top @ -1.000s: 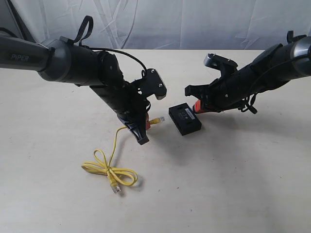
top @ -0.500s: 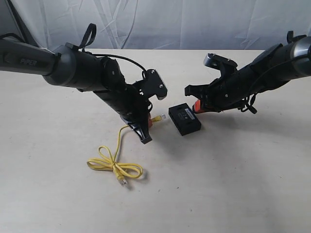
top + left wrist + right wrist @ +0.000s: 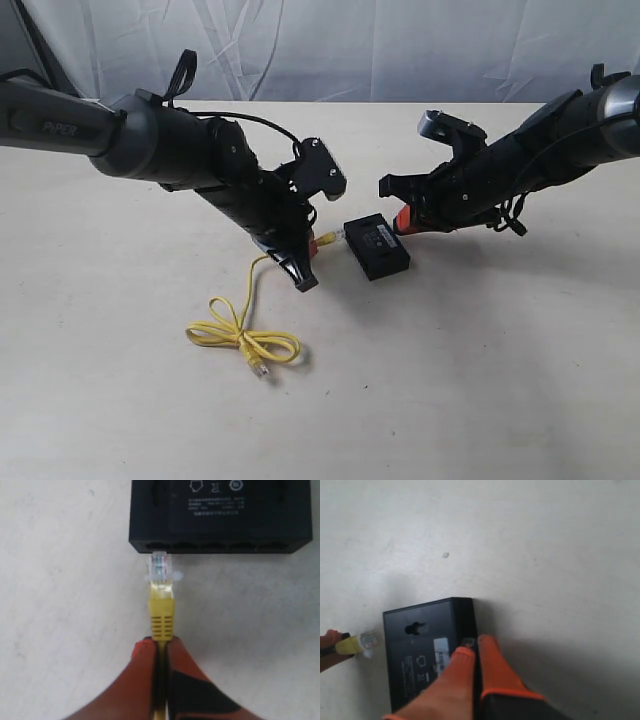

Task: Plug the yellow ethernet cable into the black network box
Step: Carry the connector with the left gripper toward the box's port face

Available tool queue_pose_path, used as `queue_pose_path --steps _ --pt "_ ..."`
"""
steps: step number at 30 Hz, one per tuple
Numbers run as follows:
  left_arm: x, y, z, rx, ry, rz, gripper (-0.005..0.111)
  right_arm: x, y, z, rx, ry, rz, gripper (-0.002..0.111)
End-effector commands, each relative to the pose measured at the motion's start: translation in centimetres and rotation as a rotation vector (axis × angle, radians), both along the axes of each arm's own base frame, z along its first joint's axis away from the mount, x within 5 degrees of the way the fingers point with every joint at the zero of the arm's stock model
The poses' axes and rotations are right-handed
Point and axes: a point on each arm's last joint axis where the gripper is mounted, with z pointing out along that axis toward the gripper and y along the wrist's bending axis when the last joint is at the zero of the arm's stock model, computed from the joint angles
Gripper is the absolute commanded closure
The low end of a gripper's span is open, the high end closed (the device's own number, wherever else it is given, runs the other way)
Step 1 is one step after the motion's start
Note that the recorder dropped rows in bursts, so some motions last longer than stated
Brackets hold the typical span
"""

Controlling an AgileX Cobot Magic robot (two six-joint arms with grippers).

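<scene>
The black network box (image 3: 377, 245) lies flat mid-table, label up. My left gripper (image 3: 308, 252) is shut on the yellow ethernet cable (image 3: 162, 615) just behind its yellow boot, as the left wrist view (image 3: 160, 644) shows. The clear plug (image 3: 159, 566) points at the box (image 3: 220, 515), its tip at the mouth of the end port in a row of several, with most of it outside. The rest of the cable trails into knotted loops (image 3: 243, 338) on the table. My right gripper (image 3: 403, 219) is shut, its orange fingertips (image 3: 470, 652) against the box's (image 3: 420, 645) opposite side.
A pale tabletop (image 3: 480, 380) carries everything. A white wrinkled backdrop (image 3: 350, 45) hangs behind the table's far edge. The cable's free plug (image 3: 261, 369) lies in front of the left arm.
My left gripper has moved right toward the box, bringing the plug up to its side. The cable's loops were dragged right along the table. The right arm has stayed put.
</scene>
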Motion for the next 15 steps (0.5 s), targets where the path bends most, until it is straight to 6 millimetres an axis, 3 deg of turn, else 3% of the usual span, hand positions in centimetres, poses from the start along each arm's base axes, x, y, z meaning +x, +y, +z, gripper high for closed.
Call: queue_pose_path --steps 1,7,15 --pt "-0.2 -0.4 -0.1 -0.008 0.007 -0.002 0.107 0.1 0.1 0.3 0.007 -0.007 0.003 0.108" --pt "-0.4 -0.5 0.0 -0.004 0.039 -0.015 0.107 0.1 0.1 0.3 0.007 -0.007 0.003 0.108" --pt "0.7 -0.8 1.9 0.043 0.052 0.011 0.107 0.1 0.1 0.3 0.007 -0.007 0.003 0.108"
